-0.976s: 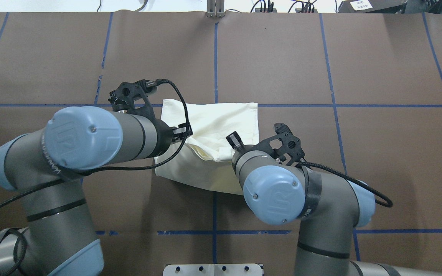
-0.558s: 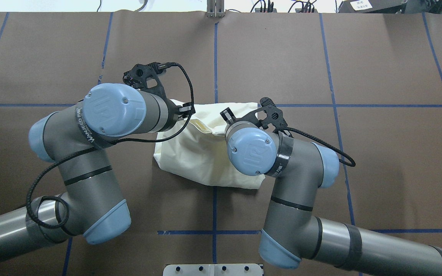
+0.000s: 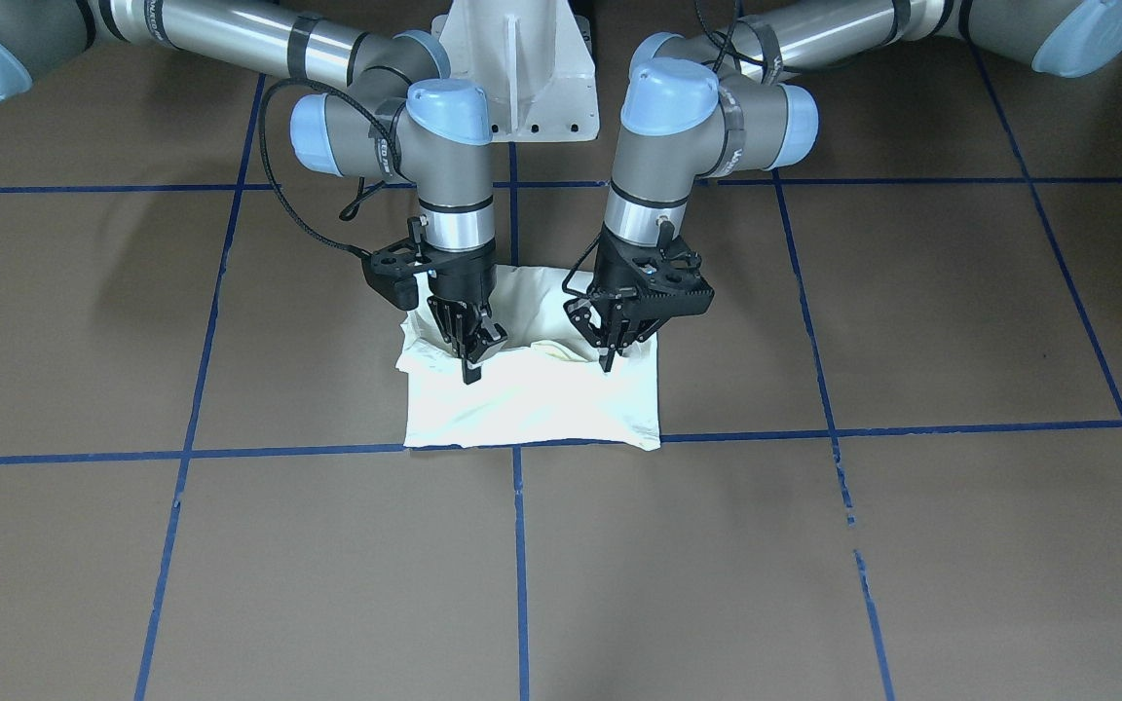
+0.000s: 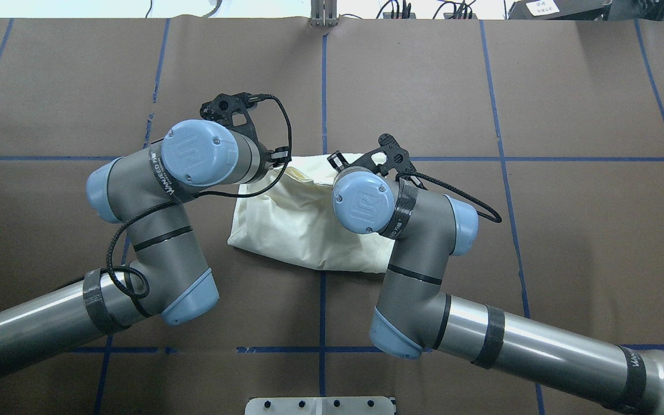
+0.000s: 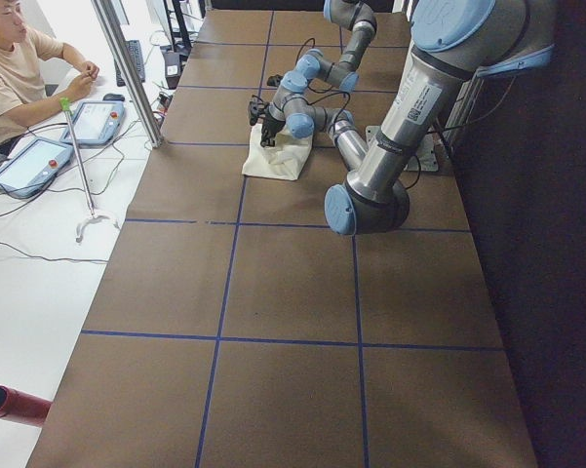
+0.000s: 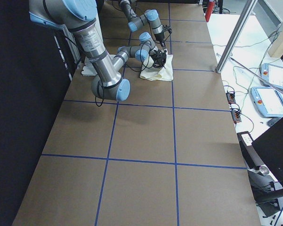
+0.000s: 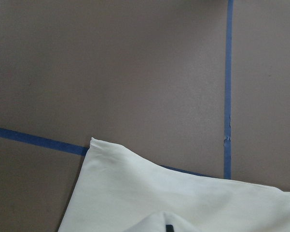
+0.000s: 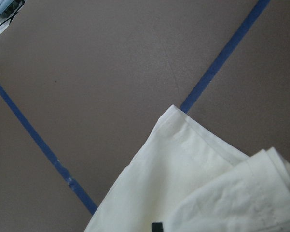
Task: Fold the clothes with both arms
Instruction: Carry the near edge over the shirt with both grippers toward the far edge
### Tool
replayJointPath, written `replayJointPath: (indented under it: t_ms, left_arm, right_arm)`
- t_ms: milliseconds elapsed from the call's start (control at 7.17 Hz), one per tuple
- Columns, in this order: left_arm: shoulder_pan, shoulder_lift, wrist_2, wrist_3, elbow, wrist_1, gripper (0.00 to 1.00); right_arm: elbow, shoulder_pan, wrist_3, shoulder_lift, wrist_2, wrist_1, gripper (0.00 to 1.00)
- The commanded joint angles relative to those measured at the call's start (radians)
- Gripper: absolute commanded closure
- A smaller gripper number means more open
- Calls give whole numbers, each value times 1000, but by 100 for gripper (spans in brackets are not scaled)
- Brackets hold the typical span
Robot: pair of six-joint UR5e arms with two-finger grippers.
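1. Exterior front-facing: the shirt (image 3: 532, 414) lies plain side up on the table (image 3: 814, 545), in the middle and nearer the robot's edge. Its outer hem runs along a blue tape line (image 3: 230, 453). The right claw (image 3: 469, 365) and the left claw (image 3: 608, 362) are each pinched narrow on a raised fold of the shirt, which sags between them. To fold it well, I judge, both claws should travel level and in step toward that hem. They should hold the fold taut, match the corners, and let go only once it lies flat.
2. Overhead exterior: the wrists hide both claws. The left arm (image 4: 193, 155) and the right arm (image 4: 366, 199) stand close together over the shirt, so each other's elbows and the looping black cables (image 4: 290, 138) are what might snag.
3. Wrist views: bare table and tape lie ahead of the shirt's corners. A black tip (image 7: 169, 227) at the bottom edge is probably a finger.
4. Side views: a person (image 5: 19, 68) sits at a white desk beyond the operators' edge, with handsets (image 6: 273, 101) and a metal post (image 5: 127, 73), all well apart from the shirt.
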Motion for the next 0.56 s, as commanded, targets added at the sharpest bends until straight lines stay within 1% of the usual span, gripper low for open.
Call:
replayJointPath:
  t_ms: [0, 139, 279, 418]
  left_arm:
    - [-1, -2, 2, 19, 20, -9, 100]
    - [-1, -2, 2, 21, 22, -10, 100]
    - [-1, -2, 2, 21, 28, -13, 100]
    - [-1, 8, 0, 79, 28, -38, 1]
  right_arm:
    - [-13, 7, -19, 2, 0, 4, 100]
    - [-14, 11, -21, 1, 0, 4, 100]
    - [-19, 13, -25, 1, 0, 4, 98]
    - [-34, 14, -151, 7, -6, 4, 1]
